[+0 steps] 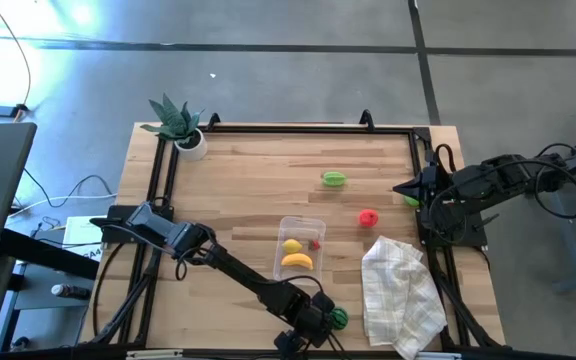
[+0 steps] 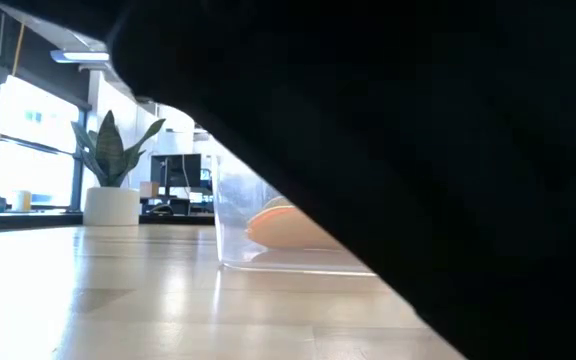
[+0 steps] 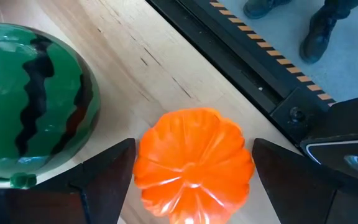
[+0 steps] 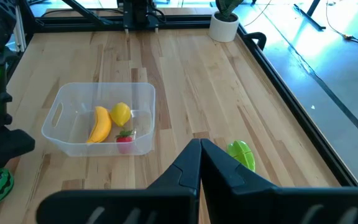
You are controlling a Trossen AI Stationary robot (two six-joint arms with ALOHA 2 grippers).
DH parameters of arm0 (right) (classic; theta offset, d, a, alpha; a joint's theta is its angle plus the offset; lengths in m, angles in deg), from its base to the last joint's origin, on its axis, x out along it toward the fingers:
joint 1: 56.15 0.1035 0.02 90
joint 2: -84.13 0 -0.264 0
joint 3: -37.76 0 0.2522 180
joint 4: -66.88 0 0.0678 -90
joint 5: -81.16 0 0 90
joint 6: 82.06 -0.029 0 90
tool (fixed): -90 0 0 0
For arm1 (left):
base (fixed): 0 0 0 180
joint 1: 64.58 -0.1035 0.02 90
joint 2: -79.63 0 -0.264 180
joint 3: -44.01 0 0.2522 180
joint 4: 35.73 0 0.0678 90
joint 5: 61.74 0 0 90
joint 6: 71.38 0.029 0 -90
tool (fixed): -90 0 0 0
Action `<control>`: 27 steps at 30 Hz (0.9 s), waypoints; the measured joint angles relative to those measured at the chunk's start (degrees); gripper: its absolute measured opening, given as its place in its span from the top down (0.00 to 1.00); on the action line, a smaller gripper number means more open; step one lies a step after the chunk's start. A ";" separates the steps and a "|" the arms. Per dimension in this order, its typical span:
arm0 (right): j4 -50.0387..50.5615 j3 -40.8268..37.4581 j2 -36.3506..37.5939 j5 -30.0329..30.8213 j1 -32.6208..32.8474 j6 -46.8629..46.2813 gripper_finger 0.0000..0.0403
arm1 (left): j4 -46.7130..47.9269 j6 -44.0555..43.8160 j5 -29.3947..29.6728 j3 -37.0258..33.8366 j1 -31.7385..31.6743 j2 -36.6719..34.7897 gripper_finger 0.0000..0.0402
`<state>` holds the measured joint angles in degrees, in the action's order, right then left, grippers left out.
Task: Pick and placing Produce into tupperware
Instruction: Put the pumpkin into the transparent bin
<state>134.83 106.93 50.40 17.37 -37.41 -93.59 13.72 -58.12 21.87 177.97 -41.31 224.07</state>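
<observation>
1. The clear tupperware (image 1: pixel 301 246) sits in the middle of the wooden table (image 1: pixel 248 180). Inside it are a yellow banana (image 4: pixel 100 124), a yellow lemon (image 4: pixel 121 114) and a small red fruit (image 4: pixel 125 142).
2. An orange toy fruit (image 3: pixel 193 167) lies at the near edge of the table, between the wide-open fingers (image 3: pixel 104 177) of the left gripper (image 3: pixel 191 180). The fingers are on both sides of it but have not squeezed it.
3. A striped green watermelon (image 3: pixel 30 102) lies just beside the orange one.
4. A green fruit (image 1: pixel 334 179) and a red fruit (image 1: pixel 368 217) lie apart on the table.
5. The right gripper (image 4: pixel 200 155) waits at the right edge, fingers pressed together, holding nothing.
6. A white cloth (image 1: pixel 400 290) lies near the right corner, and a potted plant (image 1: pixel 180 125) stands at the far left corner.
</observation>
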 joint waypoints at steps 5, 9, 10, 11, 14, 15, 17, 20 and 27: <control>0.00 -0.01 0.00 0.00 -0.01 0.00 1.00 | -0.20 0.00 -0.02 0.00 0.00 0.09 0.27; 0.00 -0.01 0.00 0.01 -0.01 0.00 1.00 | -0.34 -0.02 -0.04 0.00 0.00 0.09 0.36; 0.00 -0.01 0.00 -0.01 0.00 0.00 1.00 | -0.37 -0.02 -0.04 0.00 0.00 0.10 0.38; 0.00 0.00 0.00 0.00 -0.01 0.00 1.00 | -0.37 -0.02 -0.05 0.00 0.00 0.09 0.39; 0.00 -0.01 0.00 0.01 -0.01 0.00 1.00 | -0.39 -0.08 -0.48 0.00 0.00 0.11 0.40; 0.00 -0.01 0.00 0.01 -0.01 0.00 1.00 | -0.43 -0.24 -0.48 0.00 0.00 0.11 0.39; 0.00 -0.01 0.00 0.00 0.00 0.00 1.00 | -0.47 -0.72 -0.48 0.00 0.00 0.11 0.37; 0.00 -0.01 0.00 0.00 0.00 0.00 1.00 | -0.46 -1.71 -0.50 -0.02 0.00 0.00 0.33; 0.00 -0.01 0.00 -0.01 0.00 0.00 1.00 | 0.26 -2.79 -0.40 -0.11 0.02 -1.02 0.39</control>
<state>134.83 106.92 50.40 17.36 -37.42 -93.59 13.97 -60.91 21.48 177.86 -41.29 223.05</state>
